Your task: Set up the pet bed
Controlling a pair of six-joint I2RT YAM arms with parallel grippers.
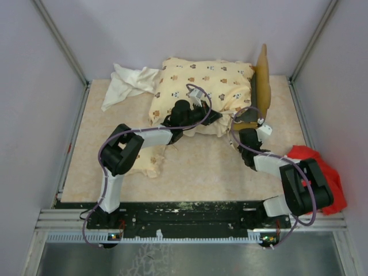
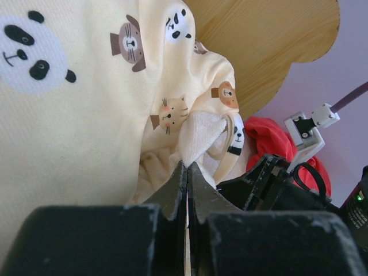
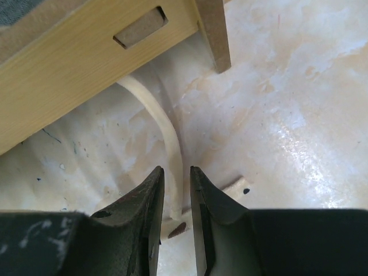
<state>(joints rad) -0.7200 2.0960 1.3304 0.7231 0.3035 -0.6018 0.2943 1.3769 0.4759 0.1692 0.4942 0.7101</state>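
Observation:
The cream animal-print cushion (image 1: 195, 86) lies bunched over the light wooden bed frame (image 1: 261, 80), whose wavy headboard (image 2: 270, 40) stands at the right. My left gripper (image 1: 215, 118) is shut on a fold at the cushion's near edge (image 2: 195, 132). My right gripper (image 1: 244, 135) is low at the frame's near corner, its jaws a narrow gap apart. A cream strap (image 3: 167, 126) on the table runs between its fingertips (image 3: 155, 178) without being pinched. The frame's side rail (image 3: 86, 52) and leg (image 3: 213, 34) are just ahead. The small pillow (image 1: 152, 164) lies under my left arm.
A plain white cloth (image 1: 129, 83) lies crumpled at the back left. A red cloth (image 1: 322, 172) lies at the right edge behind my right arm, and shows in the left wrist view (image 2: 270, 141). Walls enclose the beige table (image 1: 201, 172) on three sides.

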